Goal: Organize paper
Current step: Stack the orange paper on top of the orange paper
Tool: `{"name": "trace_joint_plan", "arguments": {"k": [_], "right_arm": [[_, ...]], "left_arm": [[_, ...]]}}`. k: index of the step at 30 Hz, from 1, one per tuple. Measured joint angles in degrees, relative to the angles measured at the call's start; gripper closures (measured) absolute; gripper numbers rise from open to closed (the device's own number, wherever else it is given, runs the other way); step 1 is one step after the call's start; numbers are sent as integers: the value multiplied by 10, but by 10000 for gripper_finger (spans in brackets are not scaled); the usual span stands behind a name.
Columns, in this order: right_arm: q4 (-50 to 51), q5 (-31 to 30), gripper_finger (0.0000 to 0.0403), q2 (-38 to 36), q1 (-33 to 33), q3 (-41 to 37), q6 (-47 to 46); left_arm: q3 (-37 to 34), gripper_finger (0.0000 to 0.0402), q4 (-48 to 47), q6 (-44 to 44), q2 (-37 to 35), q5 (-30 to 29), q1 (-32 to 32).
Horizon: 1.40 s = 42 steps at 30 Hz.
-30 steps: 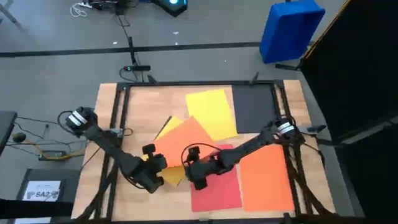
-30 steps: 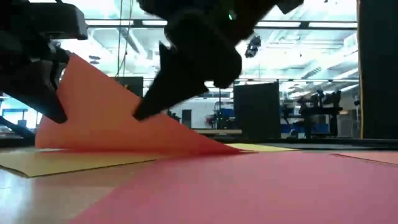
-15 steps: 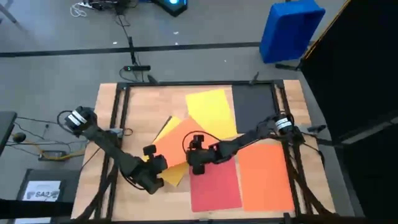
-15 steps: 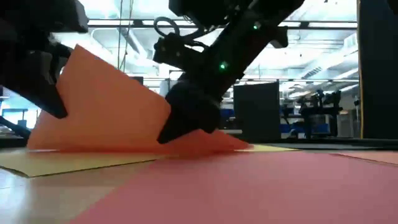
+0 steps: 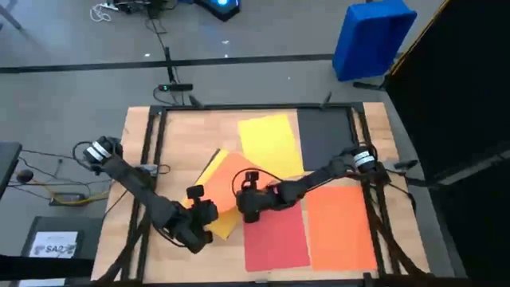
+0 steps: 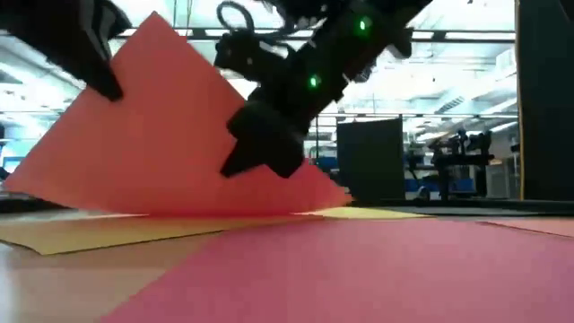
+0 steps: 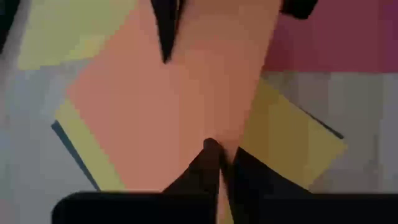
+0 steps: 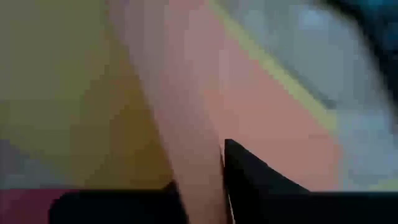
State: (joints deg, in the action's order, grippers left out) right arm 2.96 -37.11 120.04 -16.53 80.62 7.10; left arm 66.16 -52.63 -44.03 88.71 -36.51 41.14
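One orange sheet of the paper (image 5: 227, 182) is tipped up in the middle of the table. Both grippers are shut on it: my left gripper (image 5: 204, 217) at its near corner, my right gripper (image 5: 247, 204) at its right edge. Its far edge rests on a yellow sheet (image 5: 225, 226), which lies on a dark sheet (image 7: 69, 152). Flat on the table lie a red sheet (image 5: 277, 237), a second orange sheet (image 5: 341, 227), another yellow sheet (image 5: 271, 143) and a black sheet (image 5: 325, 135). My left gripper pinches the orange sheet's near corner (image 7: 210, 138) between its two fingers, slanting down from the near left. That corner is lifted high (image 6: 148, 36), the single sheet sloping down to its far edge. My right gripper pinches the same sheet's right edge (image 8: 198, 163) between its fingers, slanting down from the table's right. The edge there is raised off the table (image 6: 296, 175); the sheet's lower edge (image 6: 179, 213) lies on the yellow sheet.
A black frame (image 5: 151, 159) runs round the wooden table top. On the floor beyond the far right corner stands a blue bin (image 5: 370, 36). A dark box with a white label (image 5: 54, 243) sits off the table's near left.
My right gripper has moved toward the table's far edge onto the orange sheet and shut on its right edge. My left gripper has risen with the near corner. The sheet now stands steeper, its far edge still down on the yellow sheet.
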Motion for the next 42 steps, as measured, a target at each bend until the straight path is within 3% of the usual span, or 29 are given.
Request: {"name": "trace_joint_plan", "arguments": {"k": [5,13,23,27,42], "right_arm": [[-35,-119,403,-4,-16,16,87],[-162,-179,403,-4,-32,19,259],[-184,-247,403,-4,-62,19,397],[-184,-265,403,-4,-86,19,451],[-265,-374,403,-4,-158,19,586]], "left_arm": [[33,402,1,21,0,-12,6],[45,402,4,24,0,-15,21],[45,402,5,14,0,-16,41],[56,396,6,33,0,19,44],[177,262,5,110,0,45,56]]}}
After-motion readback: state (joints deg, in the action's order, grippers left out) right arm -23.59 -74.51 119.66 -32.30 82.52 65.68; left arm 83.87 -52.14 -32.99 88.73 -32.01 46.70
